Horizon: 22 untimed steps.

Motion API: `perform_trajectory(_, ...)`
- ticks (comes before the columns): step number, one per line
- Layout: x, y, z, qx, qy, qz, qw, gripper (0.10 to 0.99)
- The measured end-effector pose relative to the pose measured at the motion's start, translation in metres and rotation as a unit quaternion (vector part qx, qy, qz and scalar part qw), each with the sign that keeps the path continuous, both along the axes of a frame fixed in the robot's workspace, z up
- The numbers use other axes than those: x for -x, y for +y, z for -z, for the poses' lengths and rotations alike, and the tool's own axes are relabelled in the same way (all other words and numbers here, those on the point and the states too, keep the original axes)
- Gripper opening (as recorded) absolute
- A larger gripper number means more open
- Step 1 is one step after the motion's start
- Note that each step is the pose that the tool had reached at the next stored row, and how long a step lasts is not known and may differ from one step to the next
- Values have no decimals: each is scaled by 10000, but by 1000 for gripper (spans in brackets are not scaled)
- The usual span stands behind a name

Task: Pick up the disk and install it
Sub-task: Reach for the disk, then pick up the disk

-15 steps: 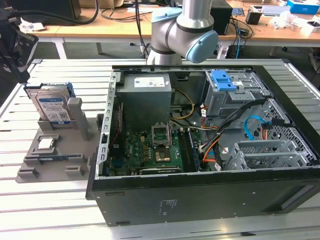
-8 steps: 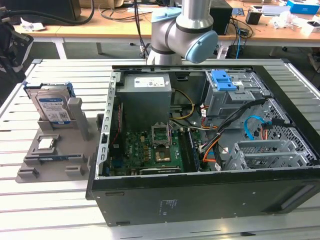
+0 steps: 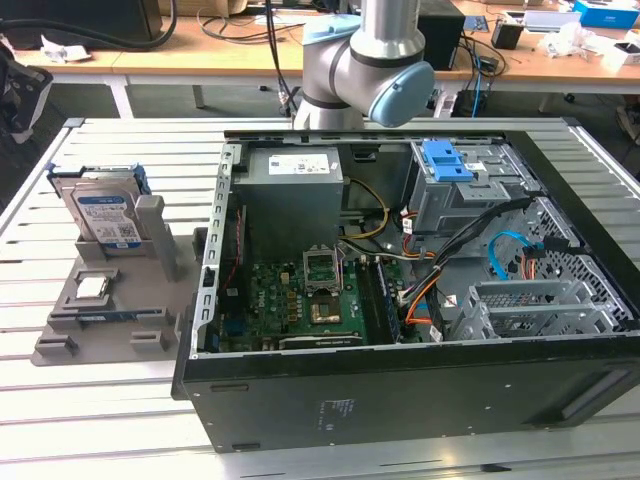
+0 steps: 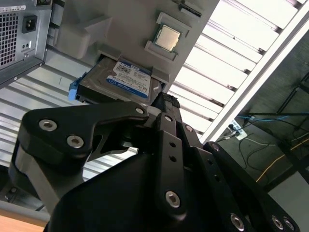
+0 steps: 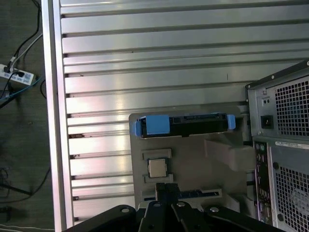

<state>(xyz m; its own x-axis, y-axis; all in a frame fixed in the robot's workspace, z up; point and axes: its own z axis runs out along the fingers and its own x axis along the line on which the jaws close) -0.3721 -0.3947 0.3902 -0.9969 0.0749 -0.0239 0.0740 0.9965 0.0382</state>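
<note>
Plainly, the gripper [image 4: 166,102] is closed with its jaws together and holds nothing; it touches nothing. It hangs above the grey holder [image 5: 193,159], near the chip [image 5: 157,167]. The disk [image 5: 183,124] stands on edge in that holder, well apart from the gripper. Its upper edge runs level toward the case [image 3: 400,380], and its label faces the exterior camera. It sits on the table [image 3: 60,400], at the exterior view's left of the case.

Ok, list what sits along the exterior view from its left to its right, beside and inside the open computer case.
Silver hard disk in a bright blue plastic frame → large grey metal box with a white label → bright blue plastic bracket → light blue looped cable.
</note>
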Motion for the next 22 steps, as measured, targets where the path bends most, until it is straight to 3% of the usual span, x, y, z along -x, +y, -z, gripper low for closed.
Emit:
perform_trajectory(5, 6, 49, 1, 13, 0, 0, 10000, 106)
perform_trajectory(18, 5, 53, 1, 16, 0, -1, 10000, 106)
perform_trajectory(22, 6, 54, 1, 16, 0, -221, 9998, 106)
